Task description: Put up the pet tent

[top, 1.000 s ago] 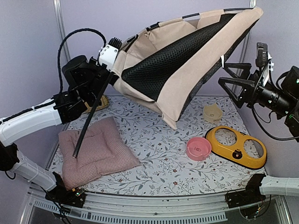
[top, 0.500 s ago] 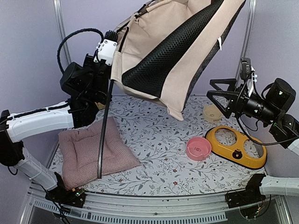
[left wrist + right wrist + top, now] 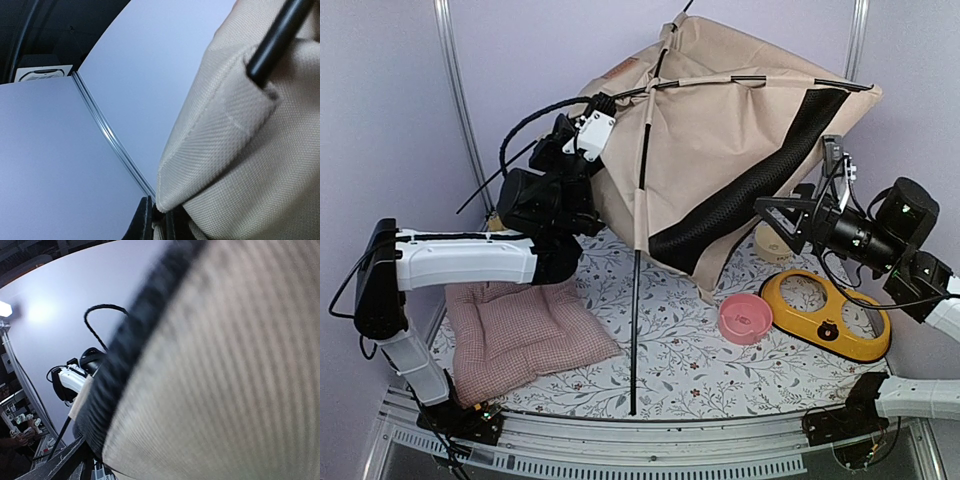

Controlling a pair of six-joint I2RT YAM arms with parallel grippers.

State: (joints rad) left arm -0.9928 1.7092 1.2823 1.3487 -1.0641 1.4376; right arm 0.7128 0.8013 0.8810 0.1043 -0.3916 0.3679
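Beige tent (image 3: 720, 130) held up over the back of the desk (image 3: 670, 330).
Tan fabric, crossed black poles (image 3: 638, 250), a black mesh band (image 3: 740, 205), a small brown label (image 3: 628, 68) too small to read; left tool (image 3: 159, 220) clenched on its hem, right tool (image 3: 788, 215) spread wide beside it.

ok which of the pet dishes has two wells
The yellow feeder at the right: two round openings. The pink bowl beside it and the beige bowl behind are single.
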